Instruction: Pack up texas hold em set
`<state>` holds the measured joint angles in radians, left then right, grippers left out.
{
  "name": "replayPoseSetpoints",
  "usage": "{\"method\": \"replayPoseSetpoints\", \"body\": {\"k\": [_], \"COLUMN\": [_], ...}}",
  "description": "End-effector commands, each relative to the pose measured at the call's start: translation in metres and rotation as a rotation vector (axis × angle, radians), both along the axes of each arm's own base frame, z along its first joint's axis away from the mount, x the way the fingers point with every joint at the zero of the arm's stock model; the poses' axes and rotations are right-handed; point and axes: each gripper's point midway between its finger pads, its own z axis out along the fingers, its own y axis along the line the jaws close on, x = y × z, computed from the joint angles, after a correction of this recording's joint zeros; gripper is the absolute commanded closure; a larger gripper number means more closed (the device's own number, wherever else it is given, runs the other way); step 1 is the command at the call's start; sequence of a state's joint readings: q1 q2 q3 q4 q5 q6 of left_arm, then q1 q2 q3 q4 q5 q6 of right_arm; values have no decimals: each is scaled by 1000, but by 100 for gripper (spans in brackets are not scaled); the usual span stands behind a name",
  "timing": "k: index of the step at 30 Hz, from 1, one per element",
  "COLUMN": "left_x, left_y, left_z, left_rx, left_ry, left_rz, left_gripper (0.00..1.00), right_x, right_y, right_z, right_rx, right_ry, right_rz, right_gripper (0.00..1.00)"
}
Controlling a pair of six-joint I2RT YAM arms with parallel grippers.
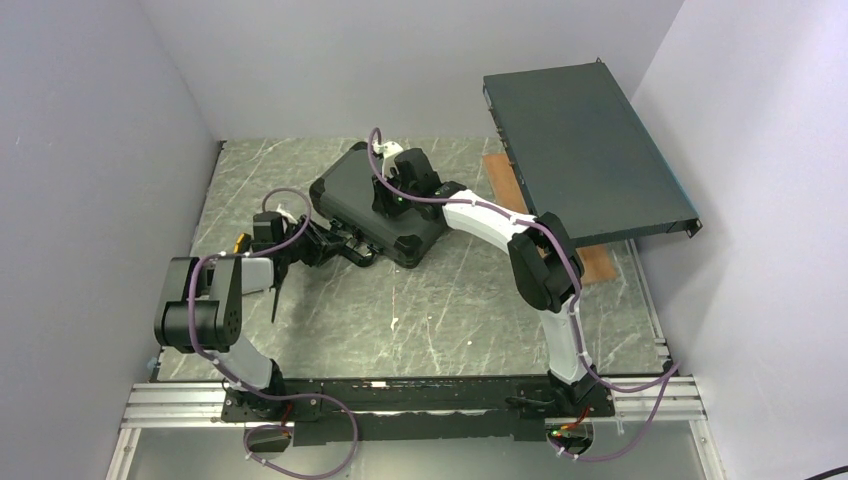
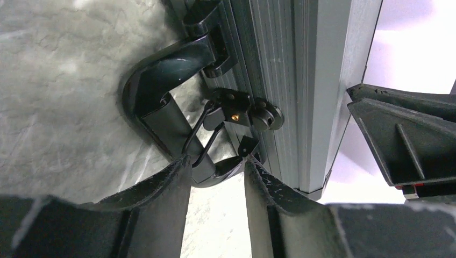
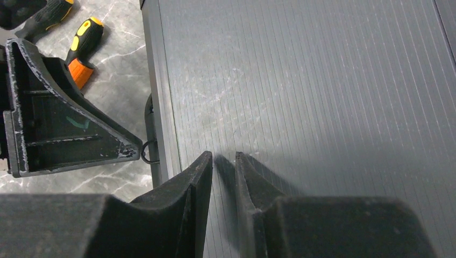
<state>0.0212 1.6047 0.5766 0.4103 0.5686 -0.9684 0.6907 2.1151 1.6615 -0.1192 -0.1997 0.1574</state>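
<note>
The small black hard case (image 1: 360,190) lies closed on the table; its ribbed lid fills the right wrist view (image 3: 322,80). Its handle (image 2: 161,107) and a side latch (image 2: 236,110) with a wire loop show in the left wrist view. My left gripper (image 2: 215,161) is open, its fingertips either side of the handle's end by the latch; it sits at the case's near-left edge (image 1: 345,240). My right gripper (image 3: 224,157) is slightly open and empty, its tips on the lid (image 1: 395,205). Chips, cards, buttons and die are hidden.
A large flat dark grey metal box (image 1: 585,140) sits raised at the back right, above a wooden board (image 1: 600,265). Orange-handled screwdrivers (image 3: 83,48) lie on the marble table left of the case, near the left arm (image 1: 238,242). Grey walls enclose the table.
</note>
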Motion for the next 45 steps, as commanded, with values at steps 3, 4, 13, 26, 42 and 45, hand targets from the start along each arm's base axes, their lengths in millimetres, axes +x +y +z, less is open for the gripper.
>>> {"method": "replayPoseSetpoints", "body": {"k": [3,4,13,26,42,45], "left_x": [18,16,8,7,15,19], "left_y": [-5,-5,3,-2,-22,-23], "left_z": [10,8,7,4,17,23], "left_rx": [14,29,73,34,-16,-3], "left_ry": [-61,-53,-55,-71,-128,-131], "left_rz": [32,39,124,127,73,65], "left_gripper": [51,50,48,37,75,65], "right_x": [-30,-31,-33,-36,-38,-39], "right_y": [-40,-39,-36,-33,-32,-32], "right_z": [-80,-78,-79,-76,-71,-73], "right_rx": [-212,-207,-189,-167,-152,-153], "right_ry": [175,170,177,188,187,190], "right_rz": [-26,-22,-9,5,14,15], "right_gripper": [74,74,74,74,74,74]}}
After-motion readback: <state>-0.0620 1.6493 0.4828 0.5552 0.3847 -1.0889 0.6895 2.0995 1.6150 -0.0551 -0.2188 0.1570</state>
